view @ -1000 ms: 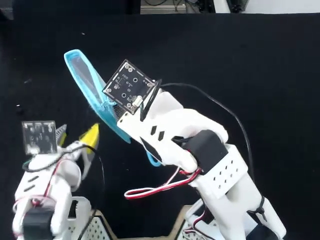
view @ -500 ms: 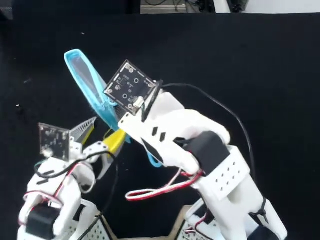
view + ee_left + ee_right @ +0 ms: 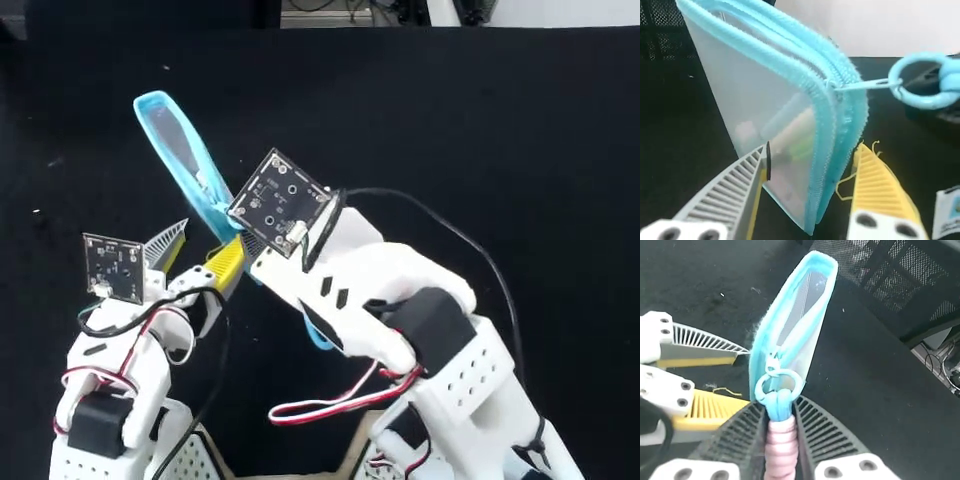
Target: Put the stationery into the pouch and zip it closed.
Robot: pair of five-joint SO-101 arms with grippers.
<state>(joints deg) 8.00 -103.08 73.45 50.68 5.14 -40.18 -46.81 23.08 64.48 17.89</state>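
Note:
A translucent pouch [image 3: 172,145] with a light blue zipper hangs tilted above the black table. My right gripper [image 3: 779,409] is shut on the pink and blue strap [image 3: 778,440] tied to the zipper's ring [image 3: 778,385]. My left gripper [image 3: 807,195] is open, with its grey finger [image 3: 732,192] and yellow finger [image 3: 880,192] on either side of the pouch's [image 3: 765,110] lower corner. The grey tip lies against the clear side wall. Pale stationery [image 3: 790,132] shows dimly through that wall. In the high view the left gripper [image 3: 205,247] sits just beside the right arm's camera board [image 3: 280,203].
The black table [image 3: 500,130] stretches bare to the right and far side. A black mesh chair [image 3: 880,275] stands beyond the table edge. Red and white cables [image 3: 330,395] loop under the right arm, near the front edge.
My left arm has risen and swung right, bringing its open fingers around the pouch's lower end. The right arm has shifted slightly right with the pouch.

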